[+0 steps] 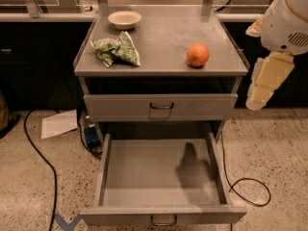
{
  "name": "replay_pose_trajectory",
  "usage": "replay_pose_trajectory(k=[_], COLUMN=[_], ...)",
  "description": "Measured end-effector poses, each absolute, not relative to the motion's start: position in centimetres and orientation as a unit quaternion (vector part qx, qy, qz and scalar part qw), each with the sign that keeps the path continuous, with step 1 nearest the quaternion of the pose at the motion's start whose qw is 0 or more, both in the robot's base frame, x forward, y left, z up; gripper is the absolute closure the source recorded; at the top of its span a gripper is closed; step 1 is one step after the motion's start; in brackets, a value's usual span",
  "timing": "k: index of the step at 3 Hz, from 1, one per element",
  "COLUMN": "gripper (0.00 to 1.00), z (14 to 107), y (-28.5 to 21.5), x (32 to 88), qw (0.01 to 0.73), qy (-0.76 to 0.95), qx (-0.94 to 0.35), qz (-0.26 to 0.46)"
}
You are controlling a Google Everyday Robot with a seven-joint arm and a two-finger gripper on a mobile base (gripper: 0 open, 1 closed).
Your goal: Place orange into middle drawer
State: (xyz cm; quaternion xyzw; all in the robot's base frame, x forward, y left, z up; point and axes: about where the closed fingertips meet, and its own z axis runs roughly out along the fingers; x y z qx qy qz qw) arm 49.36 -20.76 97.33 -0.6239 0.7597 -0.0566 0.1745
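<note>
The orange [198,55] sits on the right side of the grey cabinet top [163,42]. Below it, the middle drawer [139,172] is pulled fully open, showing a bare grey floor and a small loop handle [163,220] on its front. My gripper [262,83], beige under a white arm, hangs off the cabinet's right side. It is to the right of the orange, higher than it, and not touching it. The gripper casts a shadow on the right of the drawer floor.
A green-and-white foil bag [117,51] lies on the left of the top, with a beige bowl [124,19] behind it. A closed upper drawer front [161,107] has a black loop handle. Cables [250,186] and a paper [58,124] lie on the floor.
</note>
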Motion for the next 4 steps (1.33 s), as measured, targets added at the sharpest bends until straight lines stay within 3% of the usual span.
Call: replay_pose_trajectory(k=[4], gripper=[0.0], z=[91.7], y=[-18.4], x=[70.0], qw=[0.189], qy=[0.723], qx=[-0.662], qz=[-0.058])
